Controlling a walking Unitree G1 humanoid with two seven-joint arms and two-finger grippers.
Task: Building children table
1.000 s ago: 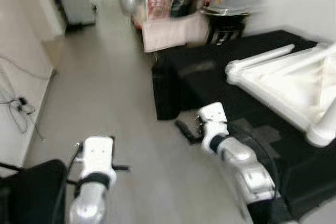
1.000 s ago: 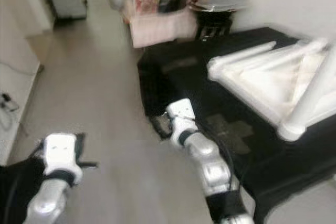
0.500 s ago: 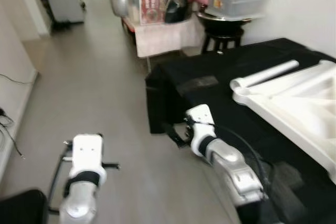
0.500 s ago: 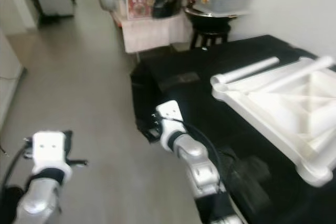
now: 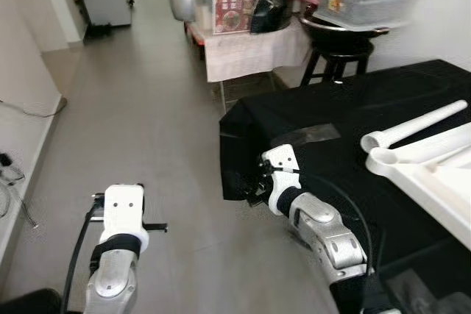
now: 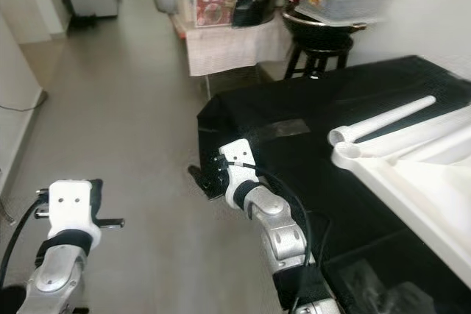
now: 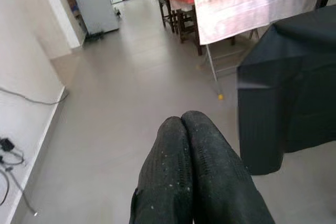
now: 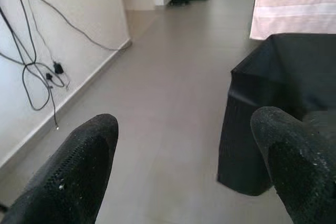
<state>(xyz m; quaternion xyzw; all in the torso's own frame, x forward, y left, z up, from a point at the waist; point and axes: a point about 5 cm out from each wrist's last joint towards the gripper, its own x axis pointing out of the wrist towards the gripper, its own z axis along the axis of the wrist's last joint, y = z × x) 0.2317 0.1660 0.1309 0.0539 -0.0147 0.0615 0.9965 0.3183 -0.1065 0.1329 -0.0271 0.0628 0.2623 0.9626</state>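
Black cloth covering a low platform (image 5: 346, 119), taken here as landmark. White plastic children's table top (image 5: 434, 174) lying on the cloth at its far right side, round corner socket toward the platform's middle; white tubular table leg (image 5: 416, 124) resting just behind it, touching or nearly so. Right gripper (image 8: 184, 166) held at the platform's front left corner over grey tiled floor (image 5: 147, 123), fingers spread wide, grasping nothing. Left gripper (image 7: 184, 124) well left of the platform above the floor, fingertips pressed together, empty. Beyond the platform: black stool (image 5: 335, 64), cloth-draped side table (image 5: 246, 53).
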